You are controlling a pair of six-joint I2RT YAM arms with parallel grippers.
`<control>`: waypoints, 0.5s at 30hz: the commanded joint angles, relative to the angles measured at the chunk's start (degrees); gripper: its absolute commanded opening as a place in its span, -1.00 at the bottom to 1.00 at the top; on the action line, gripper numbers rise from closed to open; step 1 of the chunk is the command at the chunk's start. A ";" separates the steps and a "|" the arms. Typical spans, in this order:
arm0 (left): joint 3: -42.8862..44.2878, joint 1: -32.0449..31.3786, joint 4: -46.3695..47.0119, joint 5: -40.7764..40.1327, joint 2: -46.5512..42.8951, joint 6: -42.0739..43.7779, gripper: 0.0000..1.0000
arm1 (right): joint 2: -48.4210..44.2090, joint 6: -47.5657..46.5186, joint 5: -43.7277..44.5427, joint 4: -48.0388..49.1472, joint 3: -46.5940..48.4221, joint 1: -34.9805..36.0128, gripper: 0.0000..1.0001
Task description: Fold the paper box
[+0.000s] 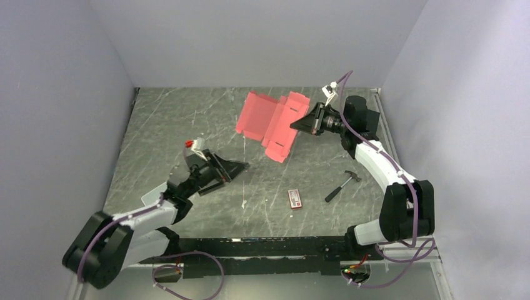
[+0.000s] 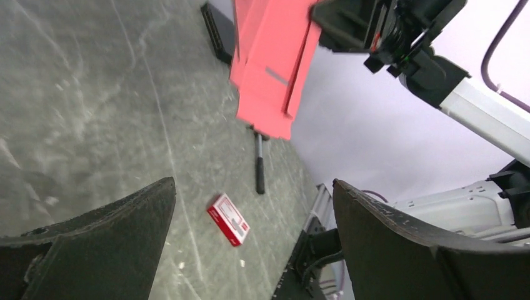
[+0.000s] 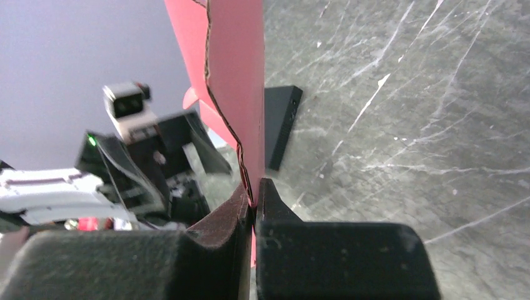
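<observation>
The right gripper [image 3: 253,195] is pressed together on an edge of the paper box [image 3: 234,75], which reaches out ahead of its jaws, seemingly clear of the table [image 3: 406,94]. Well away, the left gripper [image 1: 236,167] is spread wide and empty.

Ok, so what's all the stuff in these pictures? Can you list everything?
paper box: one, pink-red, held up at the back of the table, pinched at its right edge
hammer: one, black handle and silver head, lying on the table near the right arm
packet: one, red and white, on the table near the front, left of the hammer
black box: two, black, flat on the table, one under the left arm and one by the right arm
table: one, grey and scratched, under everything
left tool: one, black, open and holding nothing, on the left side
right tool: one, black, shut on the paper box
</observation>
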 commanded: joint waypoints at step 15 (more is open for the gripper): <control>22.57 -19.27 12.40 -26.25 28.51 -16.91 0.99 | 0.12 31.55 10.36 13.36 -0.54 2.24 -1.00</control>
